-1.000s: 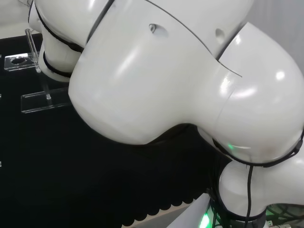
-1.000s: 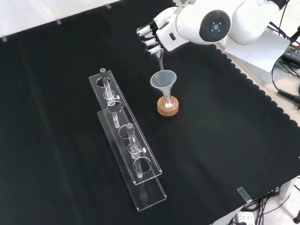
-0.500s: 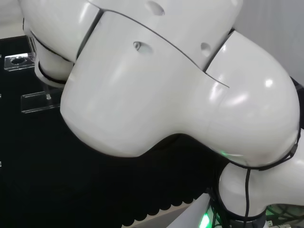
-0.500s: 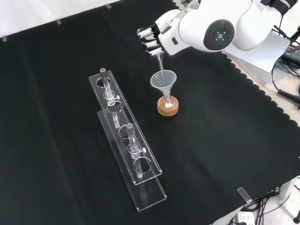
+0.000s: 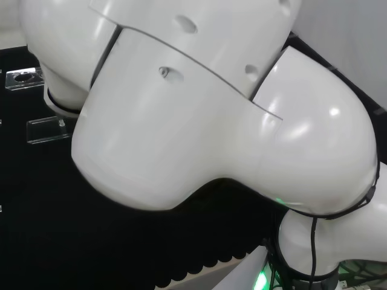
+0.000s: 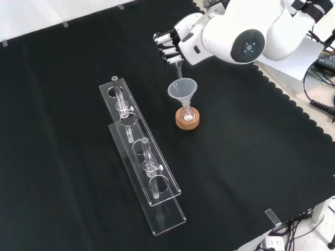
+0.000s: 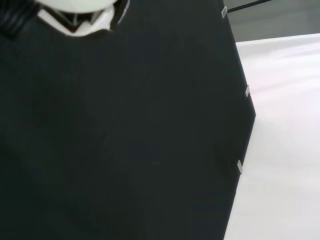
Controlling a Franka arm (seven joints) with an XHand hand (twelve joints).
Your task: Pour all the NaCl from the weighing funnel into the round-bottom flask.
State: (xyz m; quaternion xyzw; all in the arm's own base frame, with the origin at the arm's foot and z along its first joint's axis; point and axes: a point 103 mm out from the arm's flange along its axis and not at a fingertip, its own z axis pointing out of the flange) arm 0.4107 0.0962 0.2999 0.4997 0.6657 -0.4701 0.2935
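A black cloth (image 6: 63, 157) with a scalloped edge is covering the worktop. Beyond its far edge a white surface (image 6: 42, 13) is showing. Cables (image 6: 319, 102) and a power strip (image 6: 272, 243) are lying off the right side.

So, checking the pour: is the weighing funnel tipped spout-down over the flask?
Yes. In the front view the robot hand holds the weighing funnel steeply, its narrow end pointing into the clear funnel on the flask.
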